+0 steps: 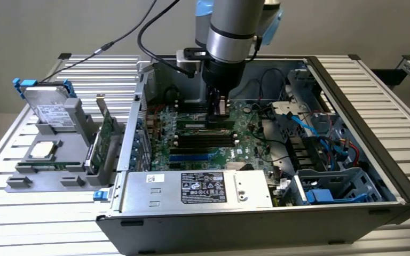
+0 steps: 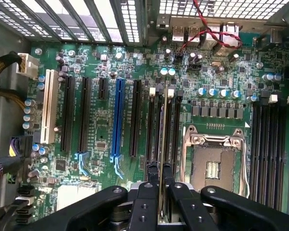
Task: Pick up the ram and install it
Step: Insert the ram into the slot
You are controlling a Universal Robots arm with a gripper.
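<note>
jaws: pinching the ram (image 2: 162,144) | ram: on edge over the motherboard (image 2: 101,159), just beside the CPU socket (image 2: 214,161) | where: inside the open case (image 1: 262,229)

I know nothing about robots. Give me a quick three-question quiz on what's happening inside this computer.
1. True or false: the gripper hangs inside the open computer case, above the motherboard.
2. Which is clamped in the gripper? A) the ram B) a screwdriver C) a fan.
3. Fill in: the hard drive with blue clips stands outside the case, on the exterior view's ____.
Key: 1 true; 2 A; 3 left.
</note>
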